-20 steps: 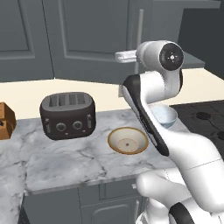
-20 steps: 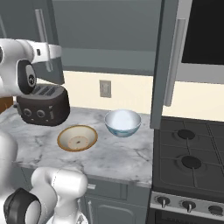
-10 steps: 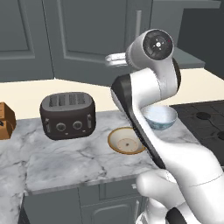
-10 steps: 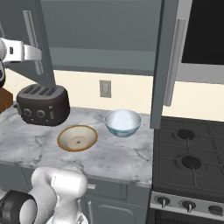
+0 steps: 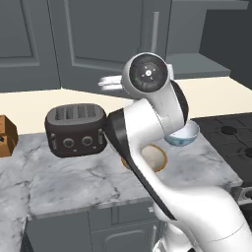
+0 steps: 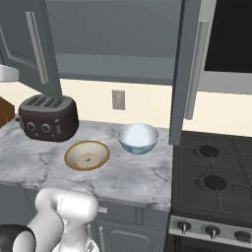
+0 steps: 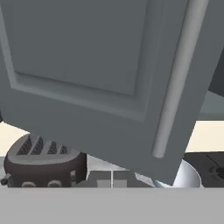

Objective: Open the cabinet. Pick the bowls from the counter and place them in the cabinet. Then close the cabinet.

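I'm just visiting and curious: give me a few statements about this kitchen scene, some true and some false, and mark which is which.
1. Both doors of the cabinet stand open. True.
2. The cream bowl sits on the cabinet shelf. False: it rests on the counter.
3. The white bowl with blue pattern lies between the cream bowl and the stove. True.
4. The gripper is carrying a bowl. False: both bowls are on the counter.
5. The toaster stands right of both bowls in the right base view. False: it stands left of them.
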